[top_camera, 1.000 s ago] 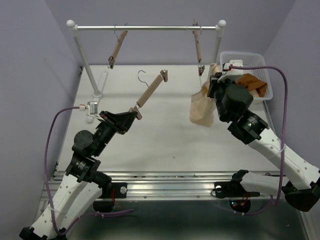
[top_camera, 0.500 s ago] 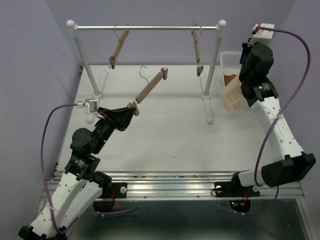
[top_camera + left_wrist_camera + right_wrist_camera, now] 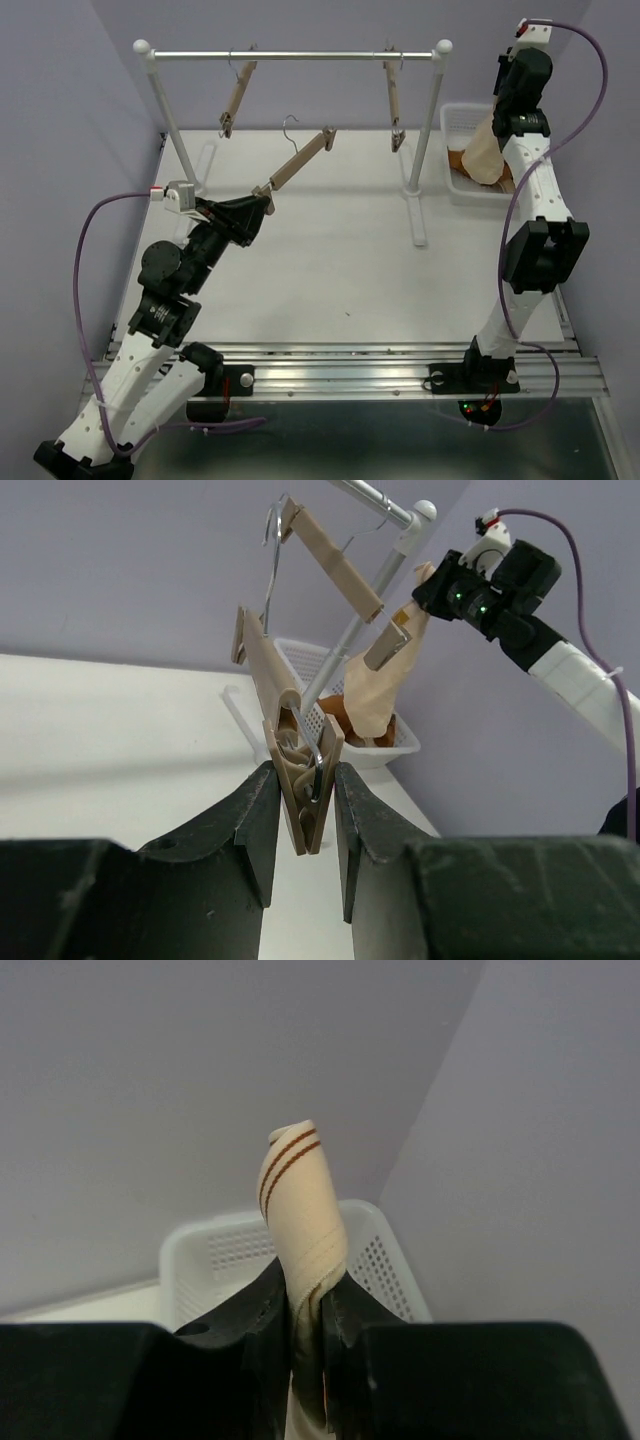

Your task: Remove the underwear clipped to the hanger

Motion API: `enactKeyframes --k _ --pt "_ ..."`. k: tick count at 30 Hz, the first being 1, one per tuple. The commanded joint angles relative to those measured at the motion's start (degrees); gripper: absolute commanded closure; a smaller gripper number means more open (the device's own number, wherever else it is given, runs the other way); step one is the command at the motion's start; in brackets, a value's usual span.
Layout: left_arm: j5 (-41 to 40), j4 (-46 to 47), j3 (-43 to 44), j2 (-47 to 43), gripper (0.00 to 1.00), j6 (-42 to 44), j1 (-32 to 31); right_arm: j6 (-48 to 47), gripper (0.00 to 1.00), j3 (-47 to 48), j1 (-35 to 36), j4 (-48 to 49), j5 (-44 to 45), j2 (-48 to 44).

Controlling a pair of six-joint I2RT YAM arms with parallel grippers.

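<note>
My right gripper (image 3: 499,112) is starting to open on the pale beige underwear (image 3: 484,152), which hangs from it over the white basket (image 3: 452,118) at the back right. In the right wrist view the beige cloth (image 3: 298,1200), with two brown stripes, is between my fingers (image 3: 265,1305). The rust-orange underwear (image 3: 458,160) lies in the basket. My left gripper (image 3: 262,206) is shut on the clip end of a wooden hanger (image 3: 301,166) and holds it tilted above the table. The left wrist view shows the clip (image 3: 305,800) between my jaws.
A white rail (image 3: 300,56) on two posts spans the back. Two wooden clip hangers (image 3: 237,95) (image 3: 394,95) hang from it, both bare. The right post's foot (image 3: 415,200) stands left of the basket. Purple walls close in on both sides.
My right arm swung from mid-table back and to the right, carrying the beige underwear over the basket. My left arm raised the hanger slightly.
</note>
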Motion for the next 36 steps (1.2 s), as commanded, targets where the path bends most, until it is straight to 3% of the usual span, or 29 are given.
enactKeyframes --k 1,3,4,14,19,26,36 --pt "-0.88 5.97 4.71 0.8 1.0 2.9 -0.11 3.44 0.58 1.22 -1.38 2.27 0.31 3.74" --pt "-0.79 6.85 5.85 1.94 1.0 3.69 -0.19 4.76 0.24 -0.89 -1.39 2.0 0.32 3.49" --pt "-0.79 7.55 6.46 2.64 1.0 4.13 -0.2 5.99 0.0 -2.99 -1.39 1.66 0.14 2.79" --pt "-6.06 11.5 12.44 9.93 1.0 9.13 -1.95 11.52 0.0 -14.16 -1.39 2.08 -3.99 -6.97" --pt "-14.05 15.19 15.25 13.46 1.0 15.46 -7.82 11.8 0.0 -19.43 -1.39 4.64 -6.72 -11.63" --pt "-21.35 26.35 15.52 15.57 1.0 24.34 -13.55 11.1 0.0 -20.5 -1.39 4.64 -8.74 -12.86" --pt "-27.41 37.26 21.58 24.79 1.0 36.29 -14.52 8.9 0.0 -21.38 -1.39 4.64 -9.44 -12.69"
